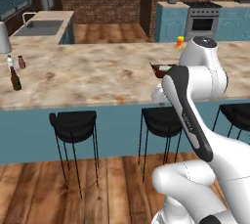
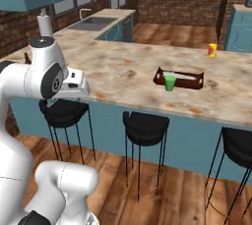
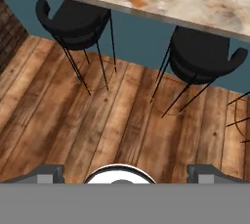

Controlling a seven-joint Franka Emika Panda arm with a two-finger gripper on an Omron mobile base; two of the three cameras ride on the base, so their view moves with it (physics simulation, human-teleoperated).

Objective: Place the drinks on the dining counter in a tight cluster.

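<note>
**Drinks wait at the far left; arm parked back from the desk**

The hand (image 3: 125,171) points down at the wooden floor and the stools (image 3: 78,20), its tips spread wide with nothing between them, so no reach looks begun.

The brown bottle (image 1: 15,78), water bottle (image 1: 10,63) and small reddish bottle (image 1: 21,62) stand near one another at the left end of the desk (image 1: 97,78), near the sink (image 1: 39,27). They are loosely grouped, not yet tight.

The tray (image 2: 189,80) with the green cup (image 2: 170,82) sits well apart to the right, as does the yellow container (image 2: 212,50). The base probably needs to drive left first.
</note>
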